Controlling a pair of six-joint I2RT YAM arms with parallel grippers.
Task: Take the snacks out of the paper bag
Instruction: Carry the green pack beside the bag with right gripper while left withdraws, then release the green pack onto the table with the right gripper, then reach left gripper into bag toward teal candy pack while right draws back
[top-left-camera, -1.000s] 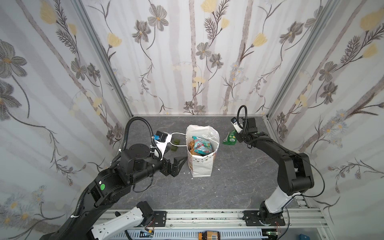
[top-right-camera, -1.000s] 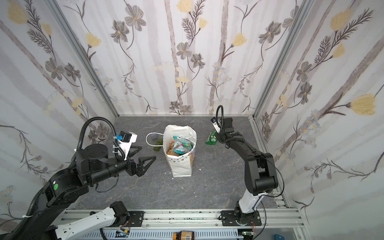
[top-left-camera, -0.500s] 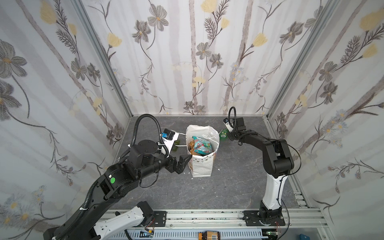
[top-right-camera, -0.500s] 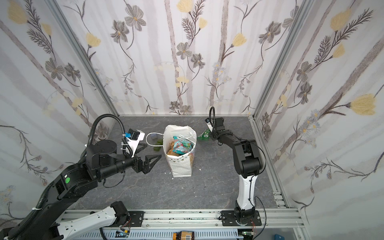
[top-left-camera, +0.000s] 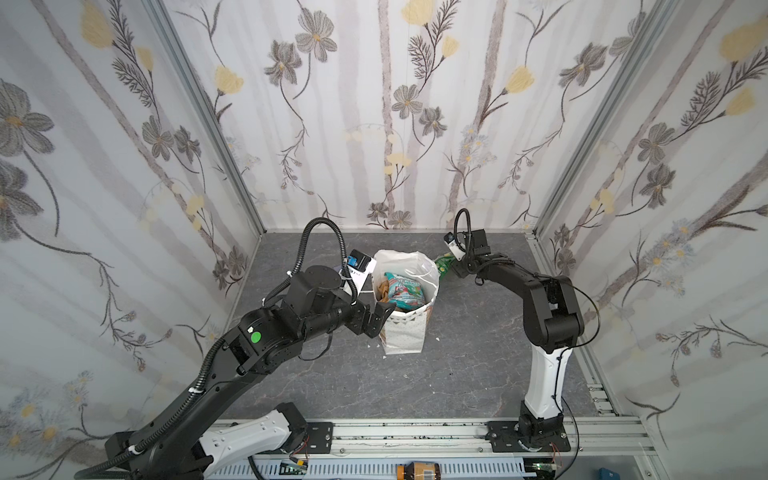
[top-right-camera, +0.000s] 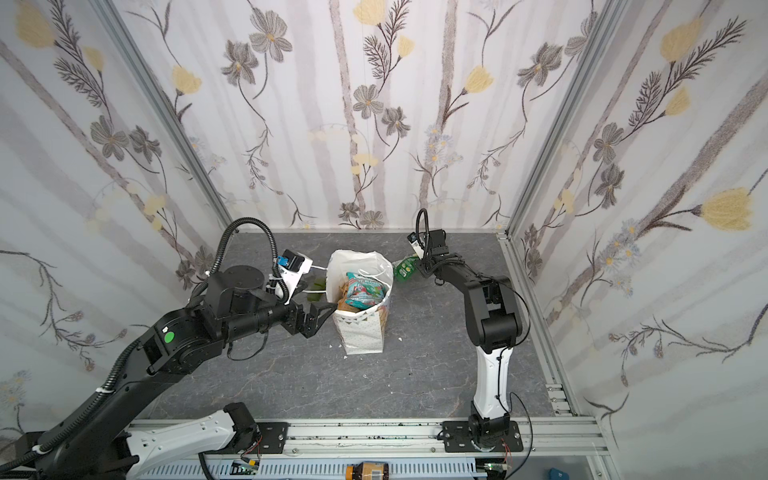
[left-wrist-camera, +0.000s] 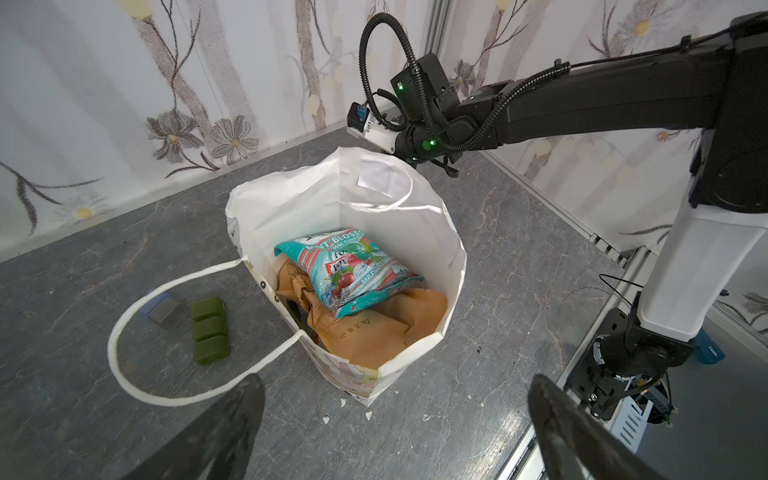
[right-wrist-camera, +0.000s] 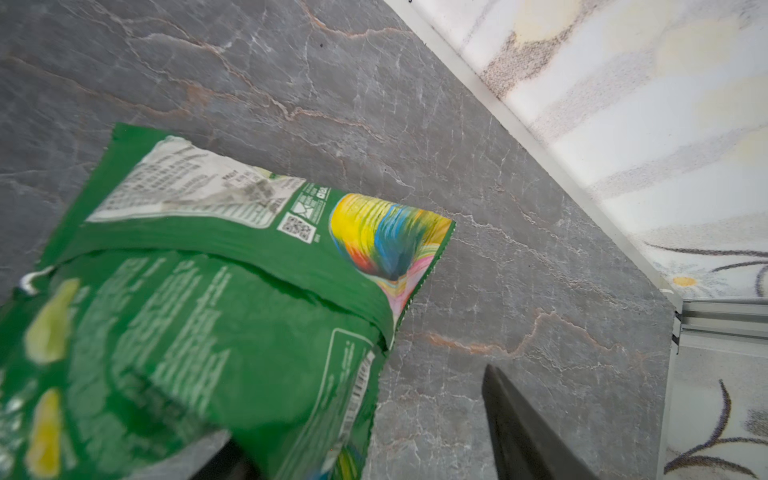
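While the right gripper (right-wrist-camera: 357, 405) stands open, the green packet (right-wrist-camera: 232, 316) rests against only one finger.

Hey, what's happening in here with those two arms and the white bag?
Two robot arms are emptying snacks from a white paper bag standing on the grey table. The right hand, jaws apart, is at the bag's far side by a green packet already out of the bag. The left hand hangs wide open beside the bag's rim, holding nothing. A teal packet and an orange pouch are still inside.
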